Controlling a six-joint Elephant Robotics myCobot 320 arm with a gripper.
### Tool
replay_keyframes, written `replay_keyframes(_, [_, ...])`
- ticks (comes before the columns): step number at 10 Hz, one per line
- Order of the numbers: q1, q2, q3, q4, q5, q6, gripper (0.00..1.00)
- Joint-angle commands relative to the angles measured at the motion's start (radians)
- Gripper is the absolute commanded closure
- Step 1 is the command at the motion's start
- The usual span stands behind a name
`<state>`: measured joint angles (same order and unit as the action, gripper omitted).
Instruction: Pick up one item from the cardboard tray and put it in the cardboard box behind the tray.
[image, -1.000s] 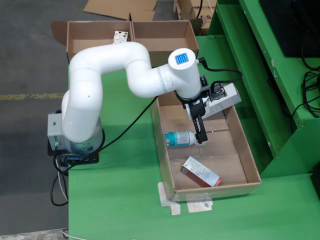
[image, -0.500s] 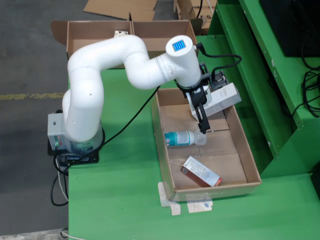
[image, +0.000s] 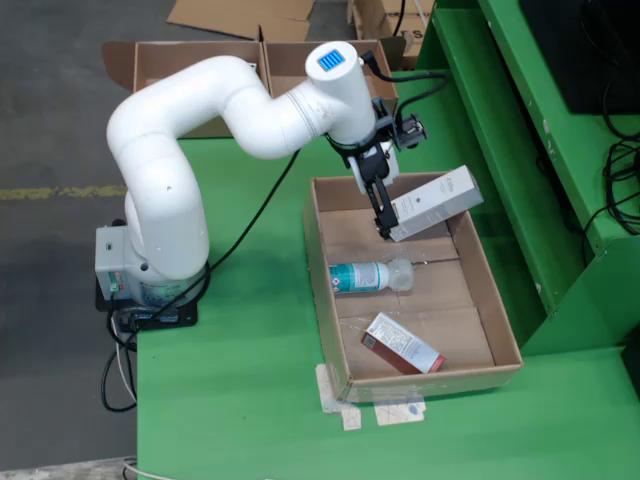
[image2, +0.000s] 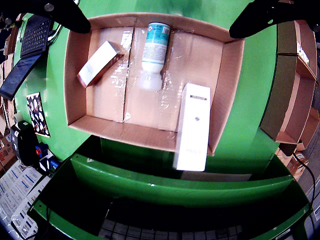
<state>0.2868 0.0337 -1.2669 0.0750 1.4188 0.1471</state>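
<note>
Three items counted, all in or over one cardboard tray (image: 335, 345): one long white carton (image: 437, 203), one teal-labelled bottle (image: 367, 275), one small white-and-red box (image: 403, 343).

In the fixed view, tray sitting on the green counter (image: 240, 380) toward its right edge, long axis running from the back toward the front edge. Bottle lying on its side across the tray's middle, cap end toward the right wall. Small white-and-red box lying flat and askew nearer the tray's front wall, apart from the bottle. Long white carton tilted over the tray's back end, its right end raised above the tray's right wall, its left end low beside the dark fingers (image: 380, 212) of the gripper (image: 383, 228). Fingers wide open and clear of the carton, with nothing between them.

In the riding view, same carton (image2: 192, 127) reaching across and past the tray's near wall (image2: 120, 129), bottle (image2: 154, 47) and small box (image2: 98, 63) on the tray floor behind it.

On the back end of the counter, two open cardboard boxes (image: 190, 68) side by side, partly hidden by the white arm (image: 190, 140). Black cable (image: 255, 215) trailing across the counter from the arm's base toward the wrist. Green frame (image: 520, 150) rising along the right edge.
</note>
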Motion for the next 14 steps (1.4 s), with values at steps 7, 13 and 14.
replay_keyframes(7, [0.359, -0.183, 0.283, -0.056, -0.081, 0.223, 0.0])
replay_keyframes(13, [0.253, -0.797, 1.267, -0.398, -0.033, 0.159, 0.0])
replay_keyframes(14, [0.253, -0.797, 1.267, -0.398, -0.033, 0.159, 0.0])
